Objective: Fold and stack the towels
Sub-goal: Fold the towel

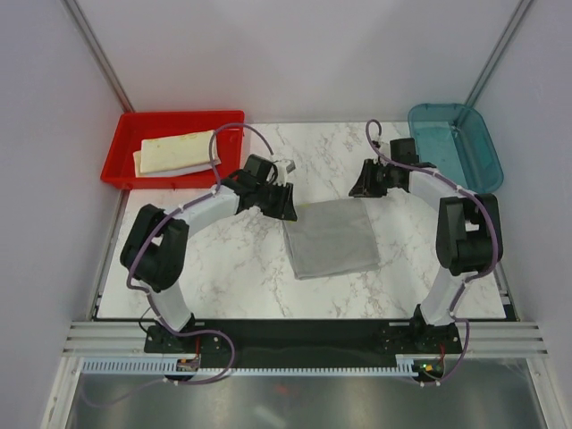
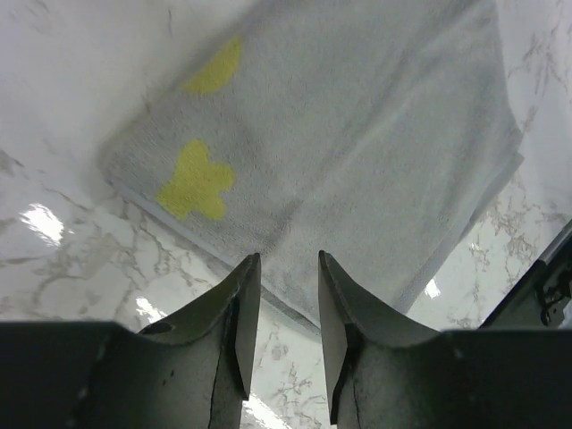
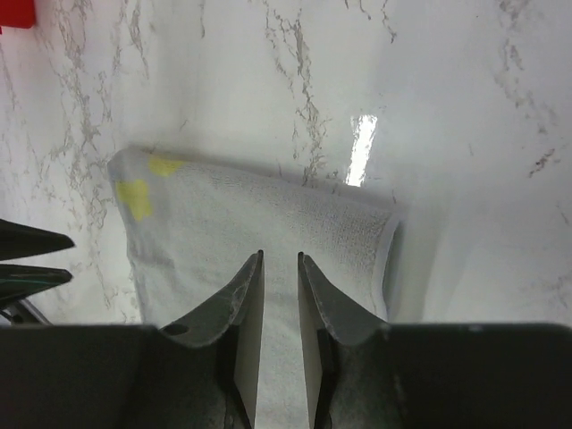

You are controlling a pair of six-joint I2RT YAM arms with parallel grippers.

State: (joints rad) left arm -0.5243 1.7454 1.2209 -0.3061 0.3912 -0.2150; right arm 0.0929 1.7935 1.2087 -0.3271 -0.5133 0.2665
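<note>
Towel: the grey towel (image 1: 332,239) is lying folded at the middle of the marble table (image 1: 223,268), its yellow patches (image 2: 195,183) showing near the far left corner.
Left arm: the left gripper (image 2: 289,259) is hovering over the towel's far left corner, its jaws standing partly apart and gripping nothing.
Right arm: the right gripper (image 3: 280,257) is hanging by the towel's far right corner, its jaws parted by a narrow gap and holding nothing.
Far left: a red bin (image 1: 179,114) is holding a folded cream-yellow towel (image 1: 177,152).
Far right: a blue bin (image 1: 447,112) is sitting at the table's corner, well apart from the grey towel.
</note>
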